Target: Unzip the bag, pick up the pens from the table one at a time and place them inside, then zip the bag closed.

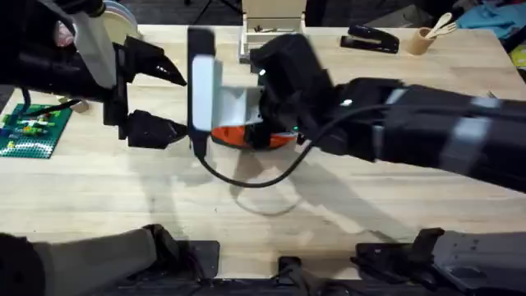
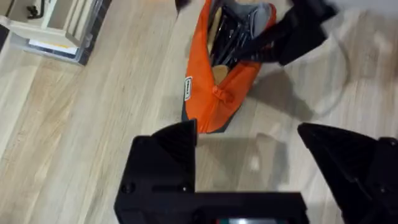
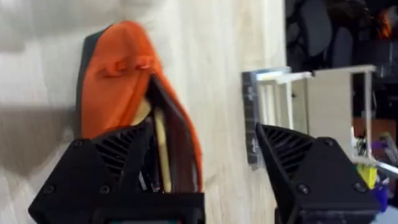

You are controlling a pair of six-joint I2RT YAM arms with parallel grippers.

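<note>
The orange bag (image 1: 246, 138) lies at the middle of the table (image 1: 123, 189), its zipper open. In the left wrist view the bag (image 2: 214, 87) gapes, with pens (image 2: 225, 38) inside. My right gripper (image 1: 265, 123) hangs over the bag. It is open, and in the right wrist view (image 3: 208, 155) one finger (image 3: 109, 165) sits at the bag's mouth (image 3: 118, 81) beside a tan pen (image 3: 160, 146) lying inside. My left gripper (image 1: 177, 103) is open just left of the bag, a little short of its closed end (image 2: 249, 149).
A black stapler (image 1: 370, 39) and a cup of wooden utensils (image 1: 427, 37) stand at the back right. A pale rack (image 1: 271, 25) is right behind the bag. A green brick plate (image 1: 33, 131) lies at the left edge. A black cable (image 1: 246, 179) loops in front of the bag.
</note>
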